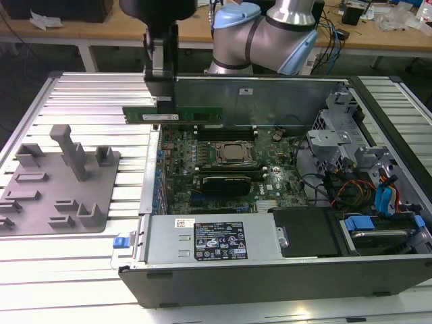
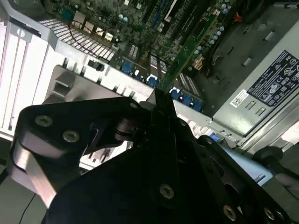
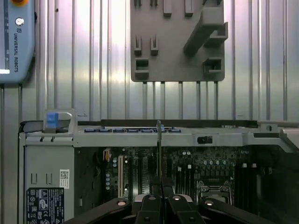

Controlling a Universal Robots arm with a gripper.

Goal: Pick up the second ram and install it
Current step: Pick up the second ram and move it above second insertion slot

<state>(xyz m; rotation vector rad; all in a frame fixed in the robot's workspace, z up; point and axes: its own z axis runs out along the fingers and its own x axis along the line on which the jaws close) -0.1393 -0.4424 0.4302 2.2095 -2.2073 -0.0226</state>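
The second ram (image 1: 185,115) is a long green stick held level in the air over the far corner of the open computer case, on the exterior view's left. My gripper (image 1: 164,101) is shut on it from above, near its middle. In the first wrist view the second ram (image 3: 159,144) shows edge-on, running out from the gripper (image 3: 161,189) above the case wall. In the second wrist view the second ram (image 2: 187,51) reaches out from the gripper (image 2: 160,100) toward the motherboard (image 2: 140,18). The motherboard (image 1: 223,169) lies below, with black slot strips (image 1: 223,133) beside the processor socket (image 1: 233,154).
A grey fixture plate (image 1: 61,182) with upright posts lies on the ribbed table at the exterior view's left. The power supply (image 1: 209,239) fills the left part of the case's near side. A drive cage with cables (image 1: 337,148) stands at the right. The case's back wall (image 1: 270,98) rises behind the board.
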